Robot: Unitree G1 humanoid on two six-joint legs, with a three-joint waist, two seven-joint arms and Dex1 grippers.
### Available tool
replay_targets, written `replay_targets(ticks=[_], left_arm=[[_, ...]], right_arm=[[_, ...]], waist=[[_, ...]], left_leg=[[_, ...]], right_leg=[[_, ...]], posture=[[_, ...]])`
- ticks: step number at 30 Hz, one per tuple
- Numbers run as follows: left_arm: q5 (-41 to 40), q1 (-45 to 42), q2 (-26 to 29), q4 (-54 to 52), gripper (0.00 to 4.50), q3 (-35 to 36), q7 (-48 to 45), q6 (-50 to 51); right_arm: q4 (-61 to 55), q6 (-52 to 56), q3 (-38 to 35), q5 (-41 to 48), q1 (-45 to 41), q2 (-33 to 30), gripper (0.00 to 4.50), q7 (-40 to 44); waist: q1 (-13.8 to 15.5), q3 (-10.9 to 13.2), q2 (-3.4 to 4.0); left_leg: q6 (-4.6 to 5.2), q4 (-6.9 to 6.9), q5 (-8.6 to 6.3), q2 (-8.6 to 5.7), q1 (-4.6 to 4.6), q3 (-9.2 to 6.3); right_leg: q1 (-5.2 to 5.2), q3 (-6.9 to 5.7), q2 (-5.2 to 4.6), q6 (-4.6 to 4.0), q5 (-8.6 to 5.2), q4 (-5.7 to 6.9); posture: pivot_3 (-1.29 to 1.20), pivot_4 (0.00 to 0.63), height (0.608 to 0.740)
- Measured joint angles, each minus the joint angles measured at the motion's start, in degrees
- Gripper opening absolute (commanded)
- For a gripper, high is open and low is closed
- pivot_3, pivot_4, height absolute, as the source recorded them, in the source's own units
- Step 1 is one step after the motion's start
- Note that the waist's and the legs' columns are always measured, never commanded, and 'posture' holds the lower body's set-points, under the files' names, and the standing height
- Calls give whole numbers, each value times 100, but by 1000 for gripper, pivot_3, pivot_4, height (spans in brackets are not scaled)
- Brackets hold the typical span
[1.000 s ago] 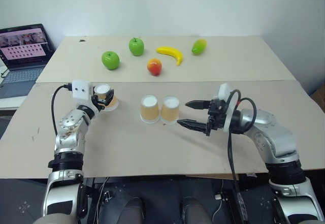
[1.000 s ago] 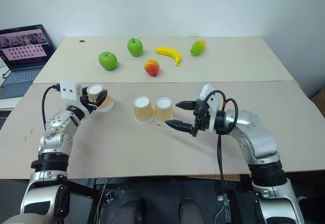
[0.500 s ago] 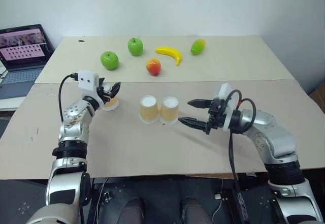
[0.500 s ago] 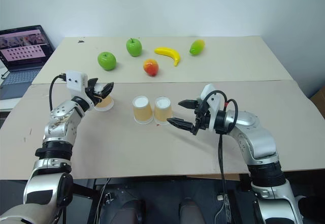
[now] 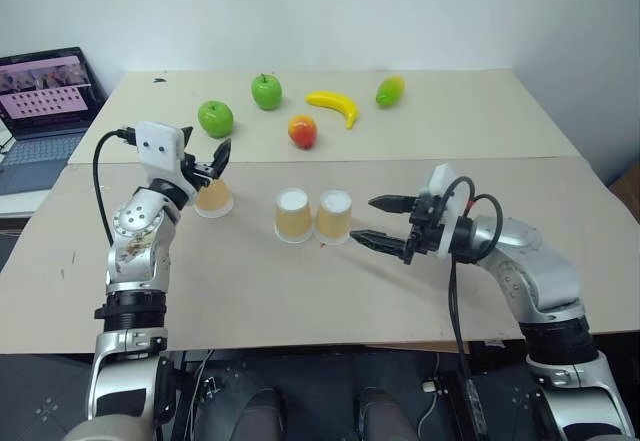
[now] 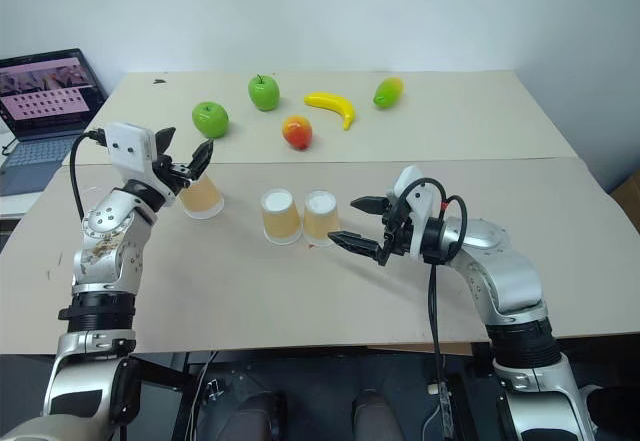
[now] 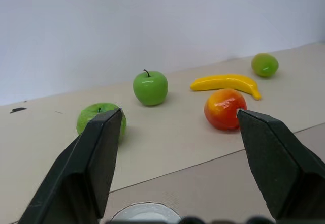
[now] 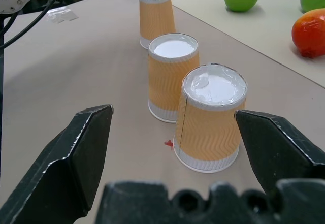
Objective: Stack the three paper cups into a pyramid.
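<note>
At the far left we see an open laptop (image 5: pixel 45 101) on a side surface, and beside it two pale tan tabletops (image 5: pixel 300 281) butted together under a plain white wall (image 5: pixel 320 11). On the far top lie two green apples (image 5: pixel 216 118) (image 5: pixel 266 91), a red-orange fruit (image 5: pixel 303 131), a banana (image 5: pixel 335 105) and a green-yellow fruit (image 5: pixel 391 90). On the near top, the left gripper (image 6: pixel 183 164) hangs above the leftmost cup (image 6: pixel 202 197) with its fingers spread wide and nothing between them — the cup stands upside down on the table just below and a little past the fingertips; we cannot quite tell whether a fingertip brushes its top. Well apart to the right, two more upturned cups (image 5: pixel 293 214) (image 5: pixel 334 215) stand side by side, apparently touching at their rims, with a small red mark (image 8: pixel 168 143) on the table next to them. No pyramid is built yet. Further right, the right gripper (image 5: pixel 372 221) points at that pair, its jaws wide and empty, the fingertips just beside the nearer cup — not around it.
</note>
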Motion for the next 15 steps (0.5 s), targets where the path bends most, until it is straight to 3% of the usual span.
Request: replay_targets(ticks=[9,15], left_arm=[[-63,1488,-100,-704,4480,130,351,491],[-67,1488,-20,-391,4480,173,280,517]], right_arm=[[-9,4,-3,1,48,-5,4500,-14],[-9,7,-3,2,60,-7,4500,-12]], waist=[[11,0,0],[52,0,-1]], left_leg=[[0,1,0,1,4,0],[0,3,0,-1,6,1]], right_leg=[[3,0,1,0,0,0],[8,-2,0,0,0,-2]], posture=[[0,150,732],[0,150,732]])
